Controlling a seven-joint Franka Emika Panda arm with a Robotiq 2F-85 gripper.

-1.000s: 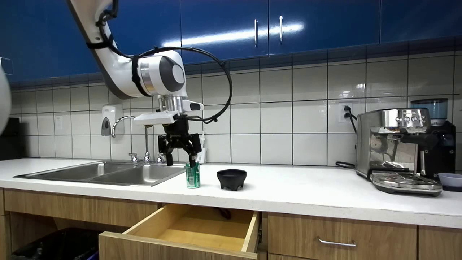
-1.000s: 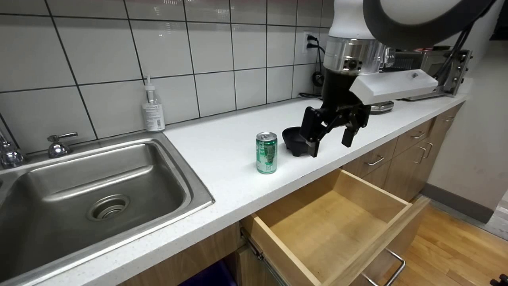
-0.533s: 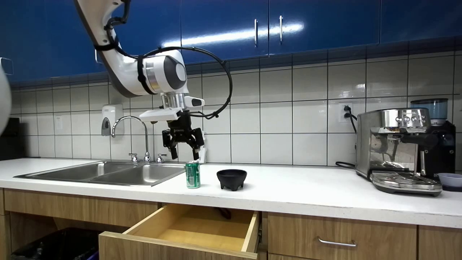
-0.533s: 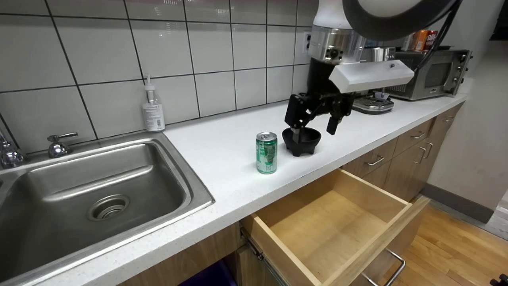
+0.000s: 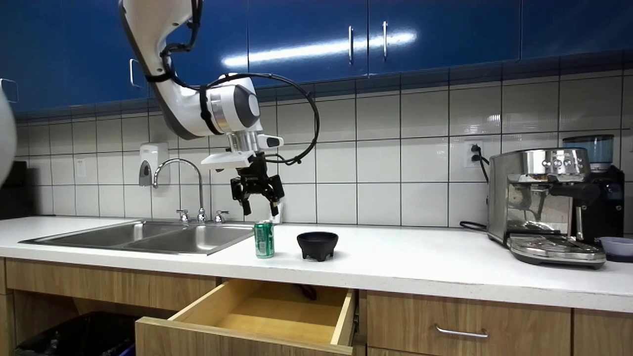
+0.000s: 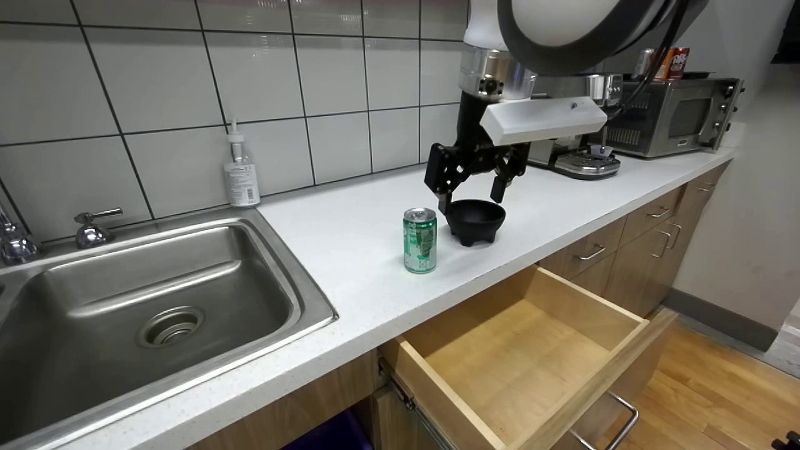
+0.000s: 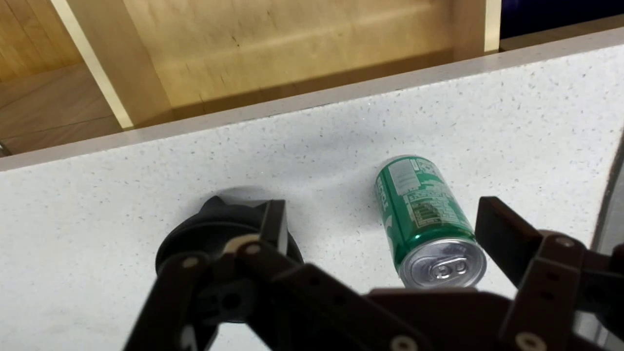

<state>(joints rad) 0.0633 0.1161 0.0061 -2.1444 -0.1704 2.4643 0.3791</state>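
The end effector [image 5: 260, 211] is held, spread and empty, above the surface [image 5: 420, 252]. Below it, near the front edge, the can [image 6: 420, 242] is stood upright, framed between the fingers [image 7: 504, 236] in the wrist view; the bowl [image 6: 475, 223] is set nearby.

Wrist view, and the tool [image 7: 380, 224] blots out part of the black bowl [image 7: 207, 231], while the finest print on the green can [image 7: 426, 207] blurs! Both exterior views cut the arm [image 5: 185, 111] off up top and slice the drawer [image 5: 282, 311] at the bottom; a dark shape [image 5: 307, 291] inside, too small to name!
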